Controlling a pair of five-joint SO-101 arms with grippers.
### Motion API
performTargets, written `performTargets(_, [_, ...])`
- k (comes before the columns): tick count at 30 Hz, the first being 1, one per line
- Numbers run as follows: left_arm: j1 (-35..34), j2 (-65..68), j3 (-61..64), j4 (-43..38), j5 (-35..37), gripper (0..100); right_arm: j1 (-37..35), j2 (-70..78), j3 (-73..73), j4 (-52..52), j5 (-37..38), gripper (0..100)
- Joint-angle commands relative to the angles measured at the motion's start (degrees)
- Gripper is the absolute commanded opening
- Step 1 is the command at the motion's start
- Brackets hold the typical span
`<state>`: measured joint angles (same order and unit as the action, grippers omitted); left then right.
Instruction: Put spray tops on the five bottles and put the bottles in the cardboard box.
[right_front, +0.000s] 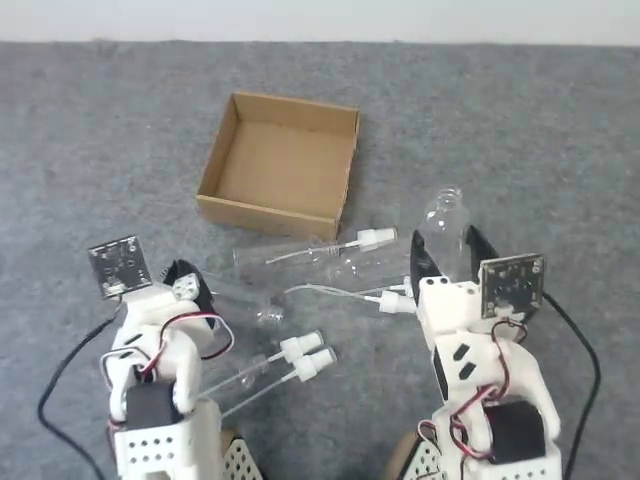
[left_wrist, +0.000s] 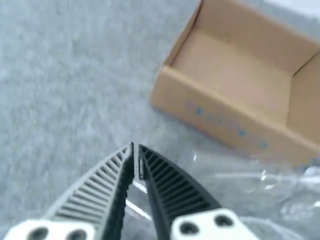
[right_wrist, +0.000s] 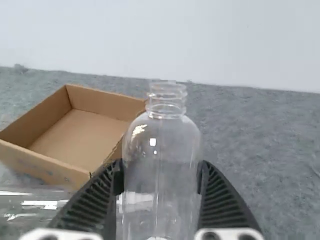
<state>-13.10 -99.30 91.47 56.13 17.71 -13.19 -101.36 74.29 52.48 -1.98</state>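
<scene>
The right gripper is clamped on a clear bottle, which stands upright between its jaws with its threaded neck open and no top on it. The left gripper is drawn in to a thin slit, and I see nothing between its tips. It hovers low over the grey carpet, near the front of the cardboard box.

The box sits open with no bottle in it, well apart from the held bottle. Between the box and the arms, several lying bottles rest on their sides, close together and hard to count through the clear plastic. Among them are 5 spray tops: 1 just beside the held bottle, 2 close to the right arm, and 2 side by side nearer the left arm. I cannot tell whether those 2 are fitted to bottles.

As I judge it, the trouble lies in the capping. The held bottle is smooth and round, so it could twist or slide in the jaws when a top is pushed or turned onto it. A long, thin dip tube could also miss the narrow neck. And a nudge from the left gripper could set the lying bottles rolling.
</scene>
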Motion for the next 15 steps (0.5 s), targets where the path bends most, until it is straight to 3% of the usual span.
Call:
performTargets(1, [0.26, -0.97, -8.13, -2.02, -4.22, 2, 0.92, -1.54, -0.7, -1.63, -0.53, 5.4])
performTargets(5, [0.44, -0.97, -10.86, -1.93, -15.3, 2, 1.01, -1.54, -0.7, -1.63, -0.53, 5.4])
performTargets(8, [0.62, -0.97, -12.26, -1.67, -19.6, 2, 2.42, -1.54, -0.62, -1.63, -0.53, 5.4])
performTargets(12, [5.71, -0.62, -14.29, 1.58, -27.43, 2, 5.14, -1.54, -0.53, -1.98, -0.53, 5.5])
performTargets(15, [9.76, -0.53, -15.87, 5.89, -29.45, 2, 5.49, -1.54, -0.53, -1.98, -0.53, 5.6])
